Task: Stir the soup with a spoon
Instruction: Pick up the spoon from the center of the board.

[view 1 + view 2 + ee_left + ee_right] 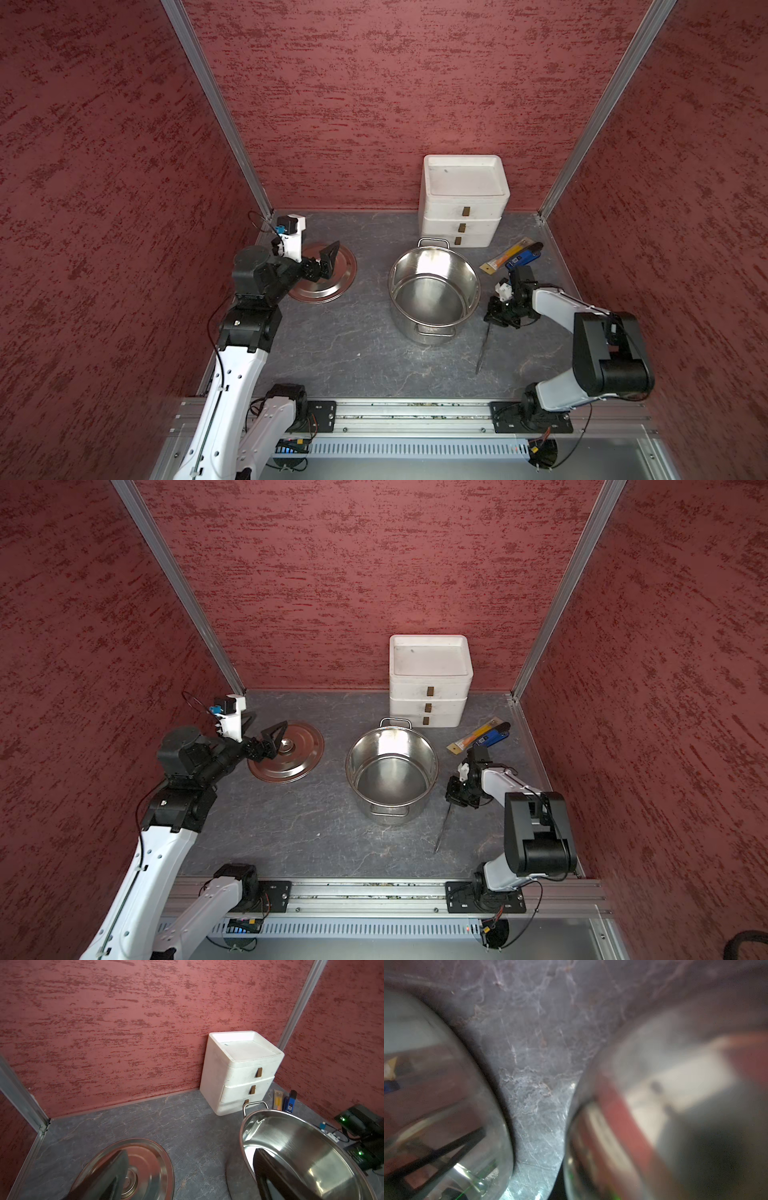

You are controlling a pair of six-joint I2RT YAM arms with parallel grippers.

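Right tool [496, 318]: closed, apparently on the upper end of the spoon [482, 353].
Spoon: lower right in both top views, on the bench [353, 345], just right of the pot [430, 299].
Left tool [330, 259]: wide open, empty, above the lid [332, 286].
Risk: a grip at the end of the long spoon may let it pivot or slip on lifting, and the swinging end may strike the pot rim.
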